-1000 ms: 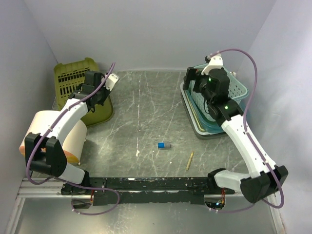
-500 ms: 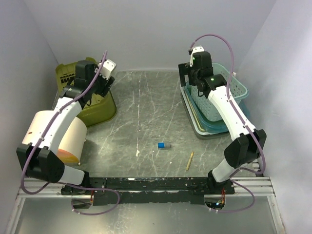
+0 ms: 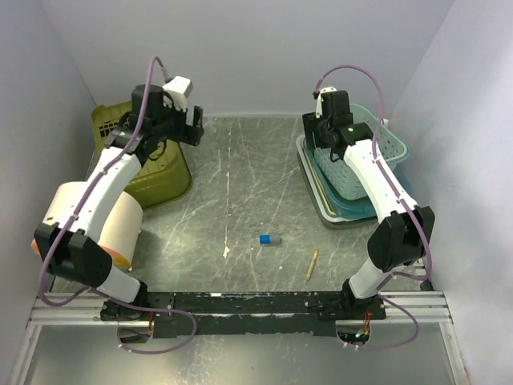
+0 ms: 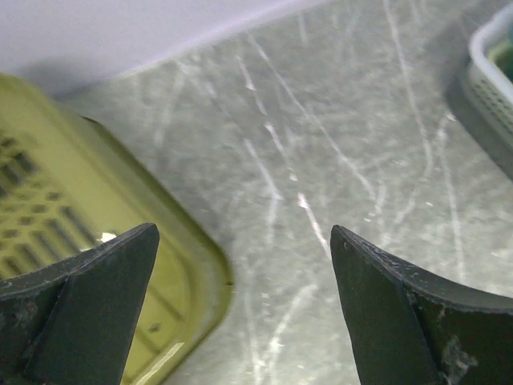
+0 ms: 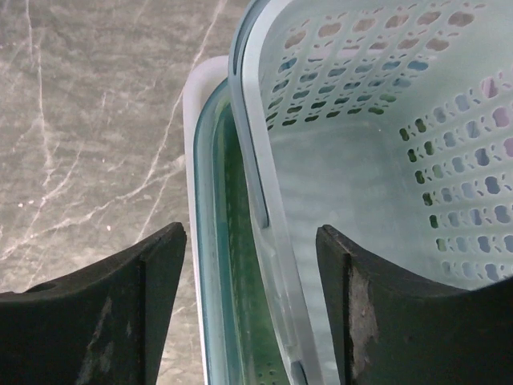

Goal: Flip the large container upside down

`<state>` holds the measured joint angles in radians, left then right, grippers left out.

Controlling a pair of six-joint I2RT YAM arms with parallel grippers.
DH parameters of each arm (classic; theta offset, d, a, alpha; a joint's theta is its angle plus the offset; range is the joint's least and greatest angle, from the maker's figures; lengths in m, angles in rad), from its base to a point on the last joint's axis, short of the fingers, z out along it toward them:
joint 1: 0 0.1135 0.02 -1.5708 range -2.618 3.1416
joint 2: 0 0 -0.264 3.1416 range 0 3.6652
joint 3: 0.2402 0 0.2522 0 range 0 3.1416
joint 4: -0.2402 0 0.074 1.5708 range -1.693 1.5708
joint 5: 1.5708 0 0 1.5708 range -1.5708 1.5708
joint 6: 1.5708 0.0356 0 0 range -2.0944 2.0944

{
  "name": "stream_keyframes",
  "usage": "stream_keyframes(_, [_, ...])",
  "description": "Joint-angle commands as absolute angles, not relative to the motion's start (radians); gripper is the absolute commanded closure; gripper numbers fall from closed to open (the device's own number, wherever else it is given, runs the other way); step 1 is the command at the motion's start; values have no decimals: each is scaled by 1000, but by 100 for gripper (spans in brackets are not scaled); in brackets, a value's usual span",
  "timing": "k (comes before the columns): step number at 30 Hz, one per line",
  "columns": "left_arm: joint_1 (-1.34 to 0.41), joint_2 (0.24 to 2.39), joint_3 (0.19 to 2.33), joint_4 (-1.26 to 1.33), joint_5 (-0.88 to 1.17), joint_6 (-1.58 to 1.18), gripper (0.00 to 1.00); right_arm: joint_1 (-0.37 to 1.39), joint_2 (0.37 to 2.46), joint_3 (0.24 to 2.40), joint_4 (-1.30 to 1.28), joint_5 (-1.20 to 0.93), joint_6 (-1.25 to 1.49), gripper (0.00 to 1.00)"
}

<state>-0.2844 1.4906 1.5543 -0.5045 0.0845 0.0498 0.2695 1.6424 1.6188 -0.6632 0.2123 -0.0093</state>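
Olive basket (image 3: 164, 180) let go, left gripper (image 4: 242, 234) now open, lifted away

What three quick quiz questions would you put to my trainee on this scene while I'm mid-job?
1. True or false: the left arm's jaws stand open.
2. The right arm's jaws straddle: A the blue block, B the rim of the pale blue basket, C the stick.
3. What does that basket sit in?
Key: 1 true; 2 B; 3 a tray.
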Motion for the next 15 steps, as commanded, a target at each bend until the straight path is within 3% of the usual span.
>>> stream_keyframes(1, [-369, 1545, 1476, -417, 145, -146, 1, 267, 1619, 1594, -660, 190, -16, 36])
stream_keyframes(10, [-449, 1773, 1529, -520, 66, -213, 0, 268, 1596, 1571, -656, 203, -23, 58])
stream_keyframes(15, [-449, 1806, 1484, -540, 16, -216, 0, 267, 1578, 1571, -657, 207, -20, 78])
